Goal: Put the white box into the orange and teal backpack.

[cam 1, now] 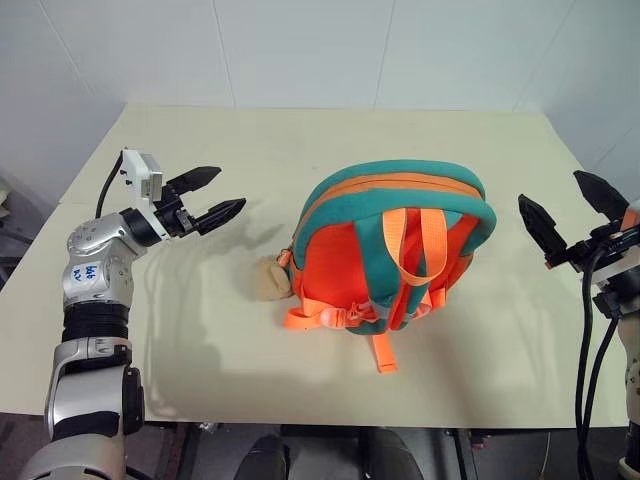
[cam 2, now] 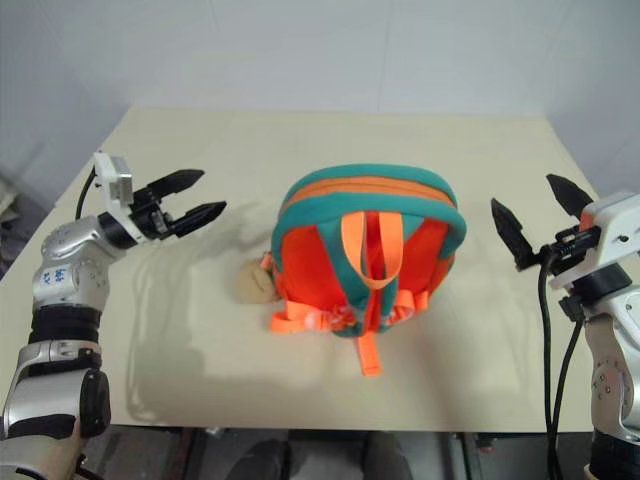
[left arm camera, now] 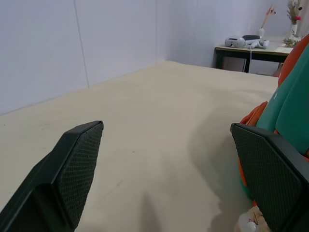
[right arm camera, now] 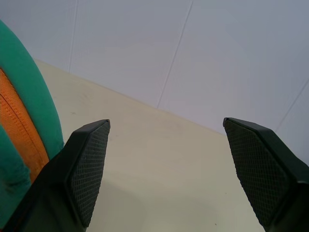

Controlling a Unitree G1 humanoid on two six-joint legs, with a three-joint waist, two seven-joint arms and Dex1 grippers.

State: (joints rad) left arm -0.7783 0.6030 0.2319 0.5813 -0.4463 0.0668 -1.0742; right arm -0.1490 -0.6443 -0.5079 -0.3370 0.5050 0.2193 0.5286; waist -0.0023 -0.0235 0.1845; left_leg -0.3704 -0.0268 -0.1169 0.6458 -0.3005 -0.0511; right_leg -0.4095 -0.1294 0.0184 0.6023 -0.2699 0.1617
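The orange and teal backpack stands between the left gripper and right gripper, both spread wide and empty. The white box is perhaps already inside (zipper state unclear); any nudge could topple the backpack.

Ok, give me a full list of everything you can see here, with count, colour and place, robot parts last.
Orange and teal fabric backpack: one, orange body with teal trim, middle of the table, straps facing up.
Tan plush toy: one, tan, on the table against the backpack's left side.
Beige flat table: one, beige, under everything.
Dark side table: one, far background, small items on top.
Left pincer: one, black, open, held left of the backpack.
Right pincer: one, black, open, held right of the backpack.
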